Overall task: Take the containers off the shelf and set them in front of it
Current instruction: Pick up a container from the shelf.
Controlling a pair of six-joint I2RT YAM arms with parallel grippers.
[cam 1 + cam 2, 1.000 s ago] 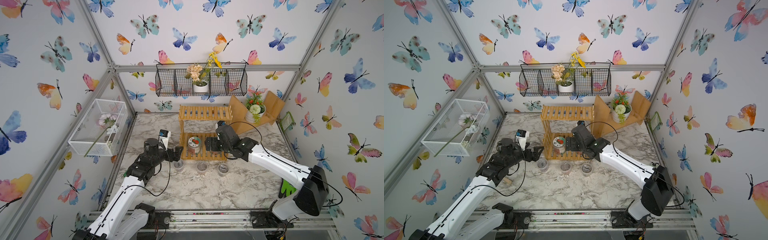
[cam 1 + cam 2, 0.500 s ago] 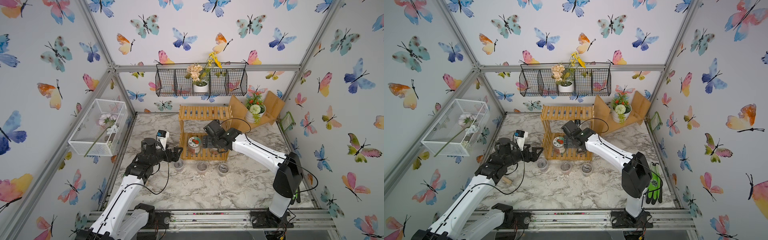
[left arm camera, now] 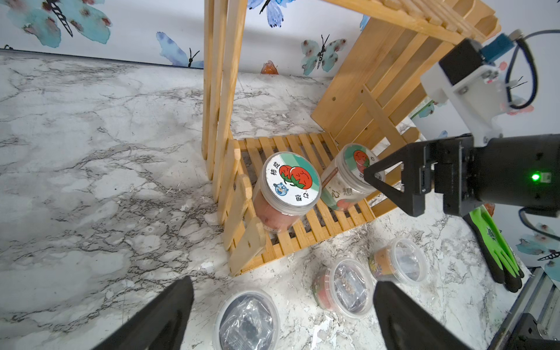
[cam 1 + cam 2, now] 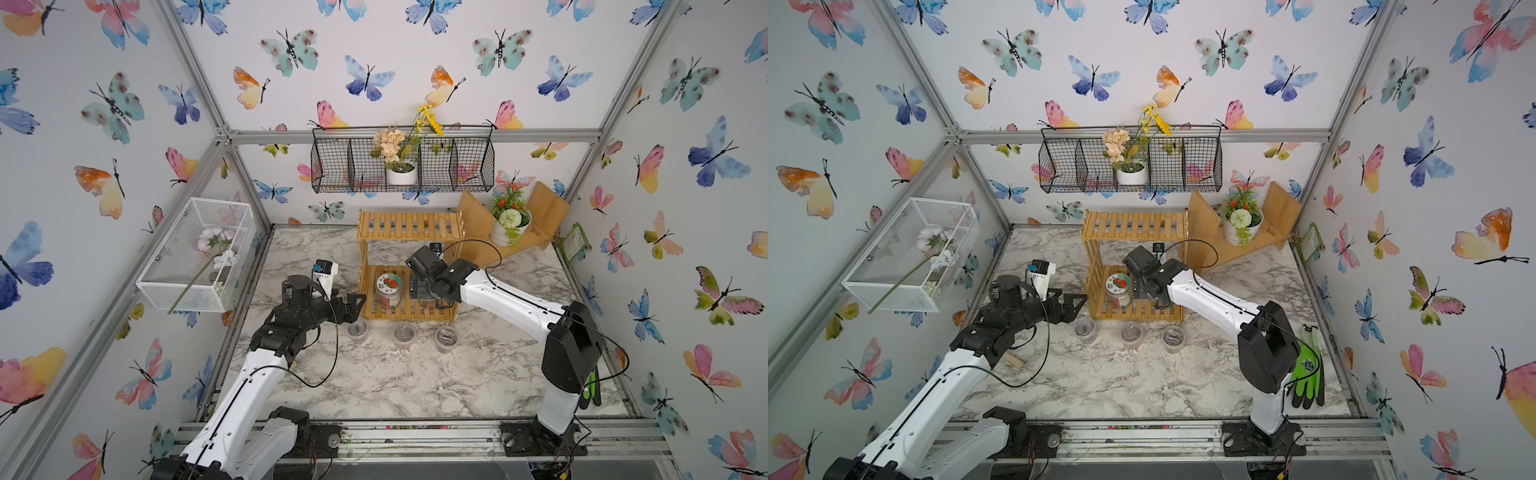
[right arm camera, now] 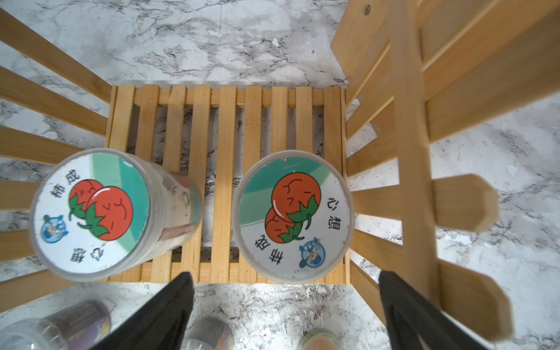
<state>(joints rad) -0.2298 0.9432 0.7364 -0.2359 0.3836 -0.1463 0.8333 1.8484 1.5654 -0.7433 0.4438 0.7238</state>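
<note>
Right wrist view: right gripper (image 5: 284, 275) spread near a jar (image 5: 292, 216) on the shelf (image 5: 224, 121).
Left gripper (image 3: 281, 283) also spread, empty; three cups (image 3: 344, 288) on tabletop (image 3: 91, 151).

Surroundings. A black wire basket (image 4: 332, 166) on the butterfly-papered back wall (image 4: 365, 79) holds a white pot (image 4: 401, 176) of peach and yellow flowers. A white mesh box (image 4: 166, 266) on the left wall contains a pale stemmed flower (image 4: 214, 241). An angled wooden board stand (image 4: 546, 208) at back right carries a second potted plant (image 4: 510, 218). Green-and-black gloves (image 4: 1308, 370) lie on the marble tabletop (image 4: 395, 382), near its right edge.
</note>
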